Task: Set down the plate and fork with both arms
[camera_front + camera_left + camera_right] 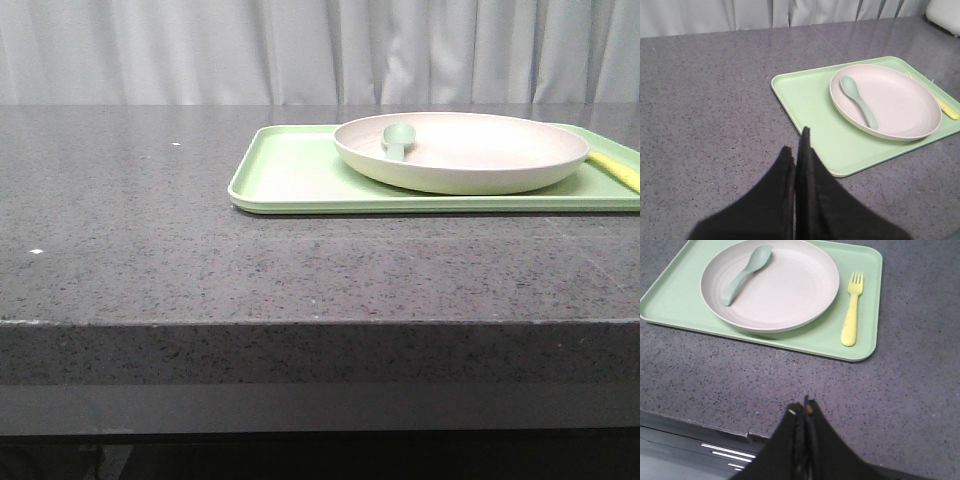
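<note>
The cream-beige plate [462, 150] sits on a light-green tray [285, 170] at the right of the table; it also shows in the left wrist view [887, 102] and the right wrist view [771, 284]. A sage-green spoon [745, 273] lies in the plate. The pale-yellow fork [852, 315] lies on the tray beside the plate, and only its handle end shows in the front view [614, 170]. My left gripper [797, 145] is shut and empty, above the table short of the tray. My right gripper [802, 409] is shut and empty, near the table's front edge.
The dark speckled stone table [130, 230] extends left of the tray. Its front edge [700, 422] shows below the right gripper. A grey curtain [200, 50] hangs behind the table.
</note>
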Available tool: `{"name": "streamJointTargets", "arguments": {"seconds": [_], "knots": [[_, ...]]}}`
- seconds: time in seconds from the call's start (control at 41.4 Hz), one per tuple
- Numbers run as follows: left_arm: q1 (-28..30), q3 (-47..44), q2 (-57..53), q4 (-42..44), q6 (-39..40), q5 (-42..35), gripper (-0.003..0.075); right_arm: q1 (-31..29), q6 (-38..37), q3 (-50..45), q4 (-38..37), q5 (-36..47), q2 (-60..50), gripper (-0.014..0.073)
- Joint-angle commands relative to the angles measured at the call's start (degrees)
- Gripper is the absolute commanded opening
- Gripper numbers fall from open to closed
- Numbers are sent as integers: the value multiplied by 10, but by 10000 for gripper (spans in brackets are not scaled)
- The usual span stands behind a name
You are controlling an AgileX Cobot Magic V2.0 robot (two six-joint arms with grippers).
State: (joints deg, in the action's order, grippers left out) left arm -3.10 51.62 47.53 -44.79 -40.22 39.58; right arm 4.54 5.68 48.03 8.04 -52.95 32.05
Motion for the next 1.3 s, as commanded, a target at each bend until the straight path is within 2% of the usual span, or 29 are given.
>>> {"name": "streamJointTargets", "arguments": {"seconds": [0.0, 0.145, 0.266, 0.532, 0.797, 0.87, 0.967, 1.063, 1.112, 1.281], "knots": [[0, 15, -2, -28, 6, -35, -18, 0, 6, 13, 0, 43, 1, -67], [-5, 7, -8, -29, 6, -47, -18, 0, 6, 13, 0, 43, 1, -67], [-7, -25, -76, -28, 6, -75, -18, 0, 6, 13, 0, 42, 1, -67], [43, -156, -251, 34, 6, -152, -18, 0, 6, 13, 0, 42, 1, -67], [54, -317, -299, 26, 12, -291, -18, 0, 6, 13, 0, 42, 1, -67], [54, -356, -318, 87, 74, -301, -18, 0, 6, 13, 0, 42, 1, -67], [54, -406, -360, 235, 271, -306, -18, 0, 6, 13, 0, 42, 1, -67], [54, -446, -402, 346, 408, -320, -18, 0, 6, 13, 0, 42, 1, -67], [54, -462, -421, 373, 435, -326, -18, 0, 6, 13, 0, 42, 1, -67], [54, -507, -468, 379, 436, -362, -18, 0, 6, 13, 0, 42, 1, -67]]}}
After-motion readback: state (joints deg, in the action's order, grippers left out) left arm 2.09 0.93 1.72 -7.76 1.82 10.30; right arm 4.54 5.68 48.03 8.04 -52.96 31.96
